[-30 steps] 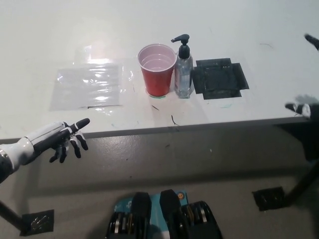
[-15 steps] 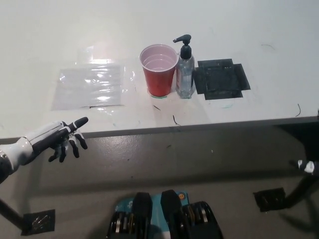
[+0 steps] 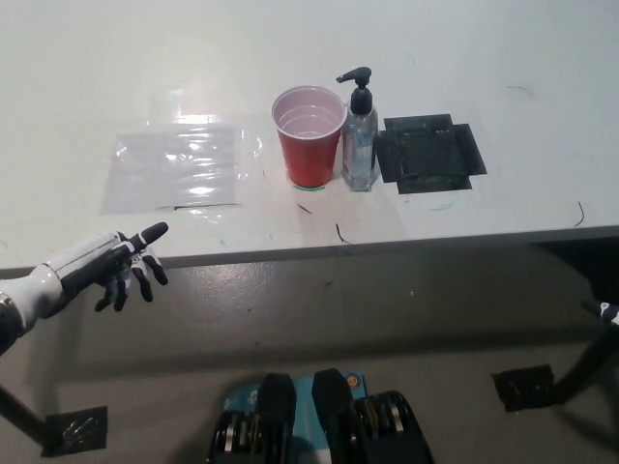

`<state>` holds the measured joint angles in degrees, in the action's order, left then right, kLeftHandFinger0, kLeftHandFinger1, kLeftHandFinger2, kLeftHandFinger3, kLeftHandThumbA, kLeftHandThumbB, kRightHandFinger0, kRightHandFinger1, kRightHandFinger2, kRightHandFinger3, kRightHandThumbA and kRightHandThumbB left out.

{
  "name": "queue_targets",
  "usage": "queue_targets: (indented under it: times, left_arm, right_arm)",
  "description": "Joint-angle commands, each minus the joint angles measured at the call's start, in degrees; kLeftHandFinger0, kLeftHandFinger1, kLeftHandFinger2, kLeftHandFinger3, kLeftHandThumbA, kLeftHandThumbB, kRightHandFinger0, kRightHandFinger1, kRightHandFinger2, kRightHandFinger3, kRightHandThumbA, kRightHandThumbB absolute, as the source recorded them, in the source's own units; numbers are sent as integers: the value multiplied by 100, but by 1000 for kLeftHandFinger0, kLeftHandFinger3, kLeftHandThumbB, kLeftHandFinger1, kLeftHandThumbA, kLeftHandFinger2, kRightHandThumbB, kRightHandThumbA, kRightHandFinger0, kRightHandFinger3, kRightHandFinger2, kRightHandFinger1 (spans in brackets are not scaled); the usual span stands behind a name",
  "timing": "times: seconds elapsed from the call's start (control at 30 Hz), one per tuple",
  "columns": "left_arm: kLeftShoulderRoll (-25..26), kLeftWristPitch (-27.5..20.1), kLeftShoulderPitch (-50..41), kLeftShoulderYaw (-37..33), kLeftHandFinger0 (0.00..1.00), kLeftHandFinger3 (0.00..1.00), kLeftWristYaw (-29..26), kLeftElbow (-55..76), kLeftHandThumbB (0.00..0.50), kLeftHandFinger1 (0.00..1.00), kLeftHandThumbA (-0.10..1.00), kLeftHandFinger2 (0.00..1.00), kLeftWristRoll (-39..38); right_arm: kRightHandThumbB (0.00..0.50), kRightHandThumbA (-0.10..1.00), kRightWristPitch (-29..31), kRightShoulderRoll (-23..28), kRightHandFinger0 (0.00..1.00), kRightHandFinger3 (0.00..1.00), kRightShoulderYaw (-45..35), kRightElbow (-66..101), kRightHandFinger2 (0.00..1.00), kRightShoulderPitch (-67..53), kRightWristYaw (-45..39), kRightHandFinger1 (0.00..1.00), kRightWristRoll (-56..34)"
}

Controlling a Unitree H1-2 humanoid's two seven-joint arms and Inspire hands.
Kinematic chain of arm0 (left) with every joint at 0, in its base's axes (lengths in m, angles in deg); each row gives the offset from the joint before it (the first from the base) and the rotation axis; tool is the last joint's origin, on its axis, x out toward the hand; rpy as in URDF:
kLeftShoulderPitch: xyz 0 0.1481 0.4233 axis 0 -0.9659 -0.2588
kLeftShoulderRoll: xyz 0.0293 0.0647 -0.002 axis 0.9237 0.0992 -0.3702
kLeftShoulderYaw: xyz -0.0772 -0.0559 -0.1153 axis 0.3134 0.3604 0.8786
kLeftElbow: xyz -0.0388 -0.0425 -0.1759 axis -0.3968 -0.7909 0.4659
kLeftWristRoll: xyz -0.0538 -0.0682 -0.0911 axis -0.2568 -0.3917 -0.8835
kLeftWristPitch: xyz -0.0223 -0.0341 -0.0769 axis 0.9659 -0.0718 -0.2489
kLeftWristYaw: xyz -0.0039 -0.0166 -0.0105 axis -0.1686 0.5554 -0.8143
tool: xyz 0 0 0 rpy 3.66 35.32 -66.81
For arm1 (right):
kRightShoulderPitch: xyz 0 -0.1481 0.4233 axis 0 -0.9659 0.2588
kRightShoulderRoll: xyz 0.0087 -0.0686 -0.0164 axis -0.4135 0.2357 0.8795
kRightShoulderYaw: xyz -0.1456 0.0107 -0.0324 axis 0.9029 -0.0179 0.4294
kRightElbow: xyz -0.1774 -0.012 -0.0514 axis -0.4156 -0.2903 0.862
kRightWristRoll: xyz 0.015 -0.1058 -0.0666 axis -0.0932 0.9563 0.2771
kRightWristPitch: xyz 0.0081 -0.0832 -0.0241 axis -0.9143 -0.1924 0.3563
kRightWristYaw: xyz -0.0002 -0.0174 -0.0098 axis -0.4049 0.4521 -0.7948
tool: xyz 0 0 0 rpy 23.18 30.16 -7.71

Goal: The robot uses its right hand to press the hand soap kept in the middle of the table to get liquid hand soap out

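The hand soap (image 3: 360, 135) is a clear bottle with a black pump. It stands upright in the middle of the white table (image 3: 503, 58), touching or nearly touching a red cup (image 3: 309, 135) on its left. Only a small tip of my right hand (image 3: 605, 311) shows at the picture's right edge, below the table's front edge and far from the bottle. My white left hand (image 3: 106, 271) hovers at the lower left, just off the table's front edge, open with its fingers spread and holding nothing.
A black square patch (image 3: 428, 153) lies flat on the table right of the bottle. A clear plastic sheet (image 3: 174, 166) lies to the left of the cup. Dark table feet (image 3: 522, 385) stand on the grey floor below.
My right hand has dropped from beside the table's right end to below its edge, almost out of view. The left hand has barely moved. The camera shifted slightly.
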<state>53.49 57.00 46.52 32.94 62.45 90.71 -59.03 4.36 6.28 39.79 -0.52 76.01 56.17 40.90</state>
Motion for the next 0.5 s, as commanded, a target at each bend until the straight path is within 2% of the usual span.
queue_targets:
  times: [0.0, 0.1, 0.13, 0.17, 0.27, 0.33, 0.4, 0.43, 0.47]
  left_arm:
    - [33, -12, 178, 132, 119, 658, -192, 121, 125, 173, 1000, 350, -26]
    - [51, -99, 213, 96, 110, 647, -258, 6, 156, 185, 1000, 359, 96]
    - [48, -101, 180, 92, 109, 646, -300, 29, 143, 187, 1000, 375, 142]
    - [26, -84, 162, 110, 116, 642, -339, 30, 124, 197, 959, 386, 150]
    - [37, -80, 159, 85, 132, 650, -374, 35, 94, 209, 892, 388, 196]
    - [12, -3, 150, 90, 152, 653, -400, 72, 78, 228, 805, 400, 190]
    - [-21, 43, 150, 98, 160, 648, -403, 76, 76, 232, 762, 394, 169]
    - [-18, 68, 154, 86, 171, 648, -414, 77, 77, 235, 748, 392, 198]
    - [-18, 68, 154, 86, 171, 648, -414, 77, 77, 235, 748, 392, 198]
  right_arm:
    - [223, 1000, -283, 133, 716, 986, -16, 192, 871, 222, 241, 776, -216]
    - [216, 1000, -494, 195, 726, 980, 10, 180, 869, 315, 266, 759, -223]
    - [188, 1000, -492, 232, 715, 989, 27, 169, 872, 325, 236, 750, -233]
    - [136, 1000, -635, 252, 704, 993, 29, 199, 862, 342, 234, 740, -257]
    - [106, 1000, -797, 263, 660, 990, 25, 229, 836, 368, 221, 707, -331]
    - [94, 1000, -928, 299, 635, 989, 25, 245, 820, 367, 177, 687, -378]
    - [79, 989, -972, 334, 613, 981, 47, 294, 806, 344, 185, 669, -340]
    - [89, 907, -1000, 332, 607, 963, 44, 299, 790, 348, 190, 654, -362]
    - [89, 907, -1000, 332, 607, 963, 44, 299, 790, 348, 190, 654, -362]
